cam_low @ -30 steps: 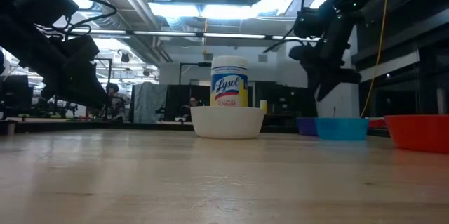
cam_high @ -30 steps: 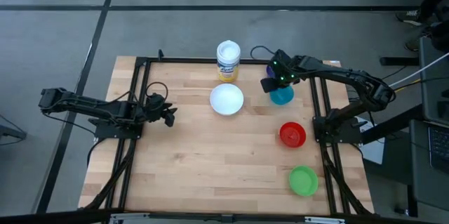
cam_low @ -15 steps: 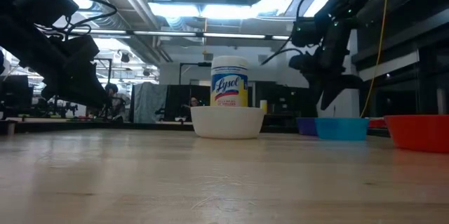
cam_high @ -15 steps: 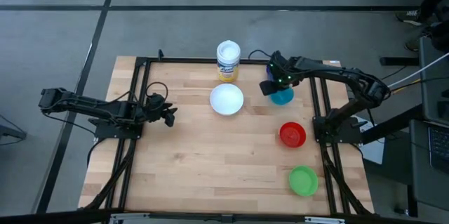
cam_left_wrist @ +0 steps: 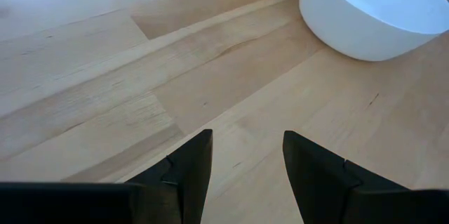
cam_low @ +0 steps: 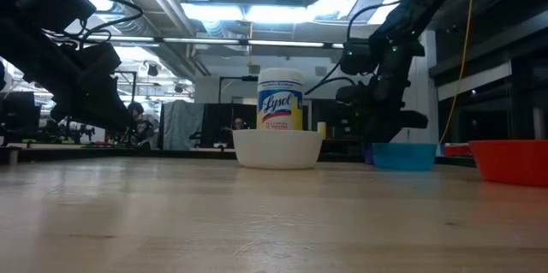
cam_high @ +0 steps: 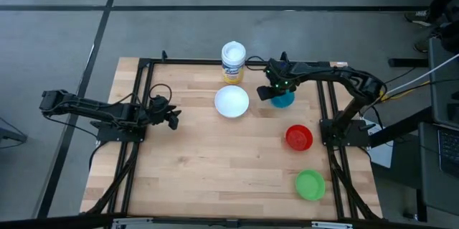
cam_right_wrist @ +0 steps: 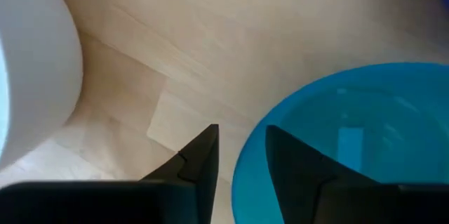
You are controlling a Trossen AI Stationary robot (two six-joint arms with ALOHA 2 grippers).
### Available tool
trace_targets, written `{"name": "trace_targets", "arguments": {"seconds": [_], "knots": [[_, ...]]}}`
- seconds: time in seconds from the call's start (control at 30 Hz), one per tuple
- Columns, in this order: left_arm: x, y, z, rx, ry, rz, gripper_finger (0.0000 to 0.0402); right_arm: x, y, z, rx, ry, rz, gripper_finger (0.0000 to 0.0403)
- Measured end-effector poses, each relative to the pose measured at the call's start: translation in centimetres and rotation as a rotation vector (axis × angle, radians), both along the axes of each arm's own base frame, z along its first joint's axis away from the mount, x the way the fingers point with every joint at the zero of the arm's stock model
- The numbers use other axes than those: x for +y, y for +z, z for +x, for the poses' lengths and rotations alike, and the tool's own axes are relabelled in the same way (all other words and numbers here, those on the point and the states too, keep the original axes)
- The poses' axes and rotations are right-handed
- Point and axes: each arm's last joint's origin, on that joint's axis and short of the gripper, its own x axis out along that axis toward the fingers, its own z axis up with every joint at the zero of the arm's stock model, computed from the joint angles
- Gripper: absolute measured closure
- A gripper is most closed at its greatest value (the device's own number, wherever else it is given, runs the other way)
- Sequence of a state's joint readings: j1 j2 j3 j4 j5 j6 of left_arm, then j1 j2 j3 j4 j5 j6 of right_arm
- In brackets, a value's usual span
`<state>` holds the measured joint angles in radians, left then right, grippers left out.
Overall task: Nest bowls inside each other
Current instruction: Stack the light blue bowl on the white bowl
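Note:
The teal bowl [cam_high: 285,100] sits upright on the table at the far right. My right gripper [cam_right_wrist: 242,130] is open and points down over its left rim [cam_right_wrist: 238,171]. One finger is over the bowl's inside, the other outside, and no touch shows. The white bowl [cam_high: 232,102] stands just left of it. The red bowl [cam_high: 299,137] and the green bowl [cam_high: 310,184] rest nearer on the right. My right arm hides the dark blue bowl in the high view. My left gripper [cam_left_wrist: 245,157] hovers open over bare wood at the left.
A white-lidded cylindrical container with a yellow label [cam_high: 233,61] stands at the far edge behind the white bowl. Black frame rails [cam_high: 140,136] run along the table's sides. Bare wood fills the middle and near left of the table [cam_high: 215,164].
My right gripper has come down and moved toward the table's left, from above the teal bowl to its left rim. The teal bowl has shifted slightly to the left; the white, red and green bowls have stayed where they were.

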<state>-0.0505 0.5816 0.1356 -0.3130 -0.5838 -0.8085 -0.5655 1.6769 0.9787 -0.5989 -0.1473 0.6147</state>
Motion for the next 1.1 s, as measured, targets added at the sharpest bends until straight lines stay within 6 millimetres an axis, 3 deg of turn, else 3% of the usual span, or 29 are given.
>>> {"name": "trace_targets", "arguments": {"seconds": [0.13,0.3,0.43,0.77,0.97,1.1], "knots": [[0.0,0.0,0.0,0.001,-0.003,-0.001,0.0231,-0.1,0.0,0.0,0.001,-0.035,-0.015,0.0305],[0.0,0.0,0.0,0.003,-0.002,0.003,0.0231,-0.4,0.2,0.5,-0.061,-0.004,-0.025,0.0388],[0.1,-0.1,-0.2,0.039,0.020,0.043,0.0231,-0.8,1.0,1.5,-0.200,-0.003,-0.059,0.0397],[0.1,0.0,-0.1,-0.020,0.046,0.001,0.0231,-1.0,7.1,5.0,-0.511,0.061,-0.103,0.0401],[0.3,0.7,0.3,-0.088,0.093,0.069,0.0231,1.6,7.5,6.8,-0.586,0.134,-0.045,0.0401],[0.3,0.7,0.3,-0.097,0.123,0.089,0.0231,3.2,6.7,8.5,-0.612,0.172,-0.012,0.0402]]}}
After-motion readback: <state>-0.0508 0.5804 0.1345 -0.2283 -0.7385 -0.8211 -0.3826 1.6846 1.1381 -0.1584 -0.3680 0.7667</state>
